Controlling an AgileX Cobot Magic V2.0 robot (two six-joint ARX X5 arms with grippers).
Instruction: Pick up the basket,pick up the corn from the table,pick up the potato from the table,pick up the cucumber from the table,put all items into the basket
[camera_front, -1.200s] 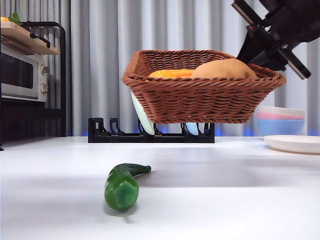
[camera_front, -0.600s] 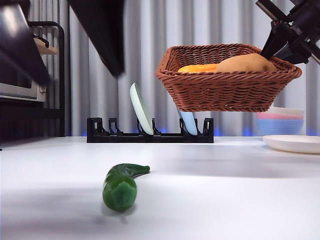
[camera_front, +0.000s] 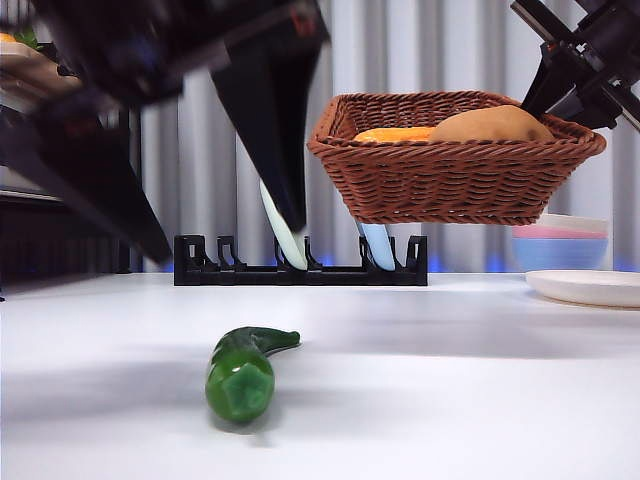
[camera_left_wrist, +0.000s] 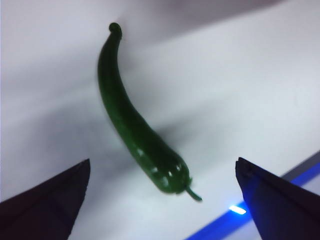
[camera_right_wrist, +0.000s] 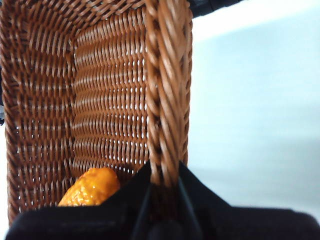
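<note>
Since the earlier frames, the left gripper (camera_front: 225, 235) has descended into the front view from the upper left, now large, dark and blurred above the glossy dark-green cucumber (camera_front: 242, 368); half a second ago only its tips showed at the top. The brown woven wicker basket (camera_front: 455, 180) has shifted right over the last second and holds about the same raised position as half a second ago.

Left gripper (camera_left_wrist: 162, 182): jaws spread wide, one to each side of the cucumber (camera_left_wrist: 134, 120), not touching it. The cucumber lies flat on the plain white table (camera_front: 450, 380), its faceted blunt end toward the front camera and its thin stem tip pointing away.

Right gripper (camera_right_wrist: 164, 187): jaws closed narrowly on the braided rim of the basket (camera_right_wrist: 100, 90), holding it clear of the table. In the front view its arm enters from the upper right corner.

Inside the basket, the orange-yellow corn cob (camera_front: 395, 134) lies beside the smooth tan oval potato (camera_front: 490, 124); both show above the rim. The right wrist view shows one end of the corn (camera_right_wrist: 90, 187) on the basket floor.

Behind, a black dish rack (camera_front: 300, 268) holds pale plates upright, and stacked bowls (camera_front: 575, 240) stand at the right.
</note>
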